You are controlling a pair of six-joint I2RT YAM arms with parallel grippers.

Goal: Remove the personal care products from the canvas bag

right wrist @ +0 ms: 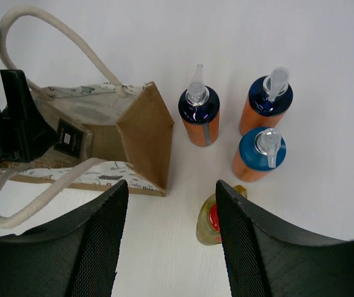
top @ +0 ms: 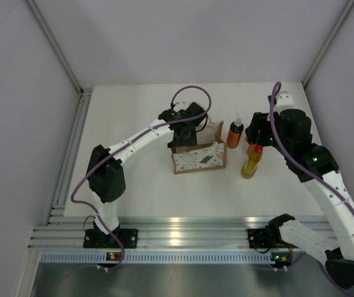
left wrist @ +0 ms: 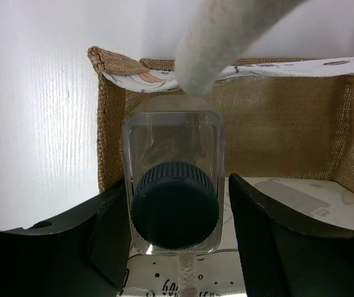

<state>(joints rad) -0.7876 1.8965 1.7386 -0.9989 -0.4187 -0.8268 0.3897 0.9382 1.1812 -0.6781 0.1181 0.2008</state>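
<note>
Near the middle of the tabletop [top: 133, 185] stands the bag [top: 198, 162], upright and open at the top; the left claw [left wrist: 176, 182] reaches down into it from above; between its two fingers [left wrist: 112, 241] stands the pale bottle [left wrist: 174, 142], upright in a corner of the bag, its dark cap toward the camera; the fingers lie very close on both sides of the pale bottle, but if they press on it I cannot tell; a white rope handle [left wrist: 220, 43] crosses above it. Just right of the bag, on the tabletop, stand three orange bottles [right wrist: 200, 131] close together, two with dark blue caps and one with a light-blue cap [right wrist: 259, 148]; the amber bottle [right wrist: 205, 228] with red cap stands near them, apart from the bag. The right claw [right wrist: 172, 185] hangs over the amber bottle with its fingers apart; it holds nothing.
</note>
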